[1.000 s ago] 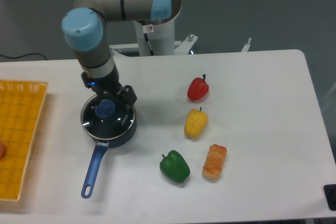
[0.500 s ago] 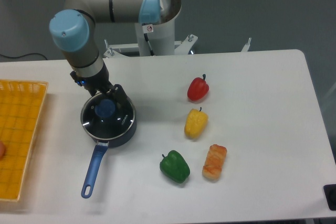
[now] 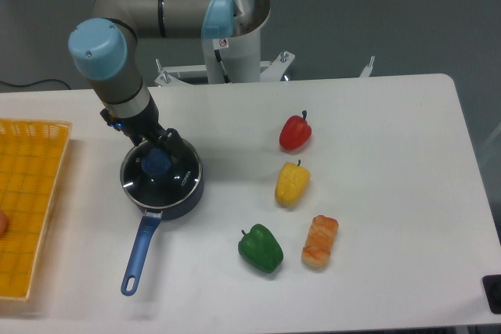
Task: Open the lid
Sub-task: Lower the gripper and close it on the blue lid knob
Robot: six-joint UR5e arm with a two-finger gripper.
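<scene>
At the far left we see a yellow basket [image 3: 27, 193] on the white table [image 3: 376, 209]. Next to it stands a dark blue saucepan [image 3: 160, 193], its long handle pointing toward the near edge, and the lid [image 3: 174, 179] sits flat on top of it, covering the pan. The gripper [image 3: 156, 149] is directly over the lid's far side, its dark fingers still above and behind the blue knob [image 3: 156, 163] in the centre of the glass. We cannot tell from this view how wide the fingers stand.

Behind, on the arm's white base column, we see a small round red-and-white sticker [image 3: 223, 42]; its marking is too small to read.

Further right lie a green pepper [image 3: 261, 249], a yellow pepper [image 3: 292, 184], a red pepper [image 3: 295, 132] and an orange piece of bread [image 3: 319, 241], all well apart from the saucepan.
</scene>
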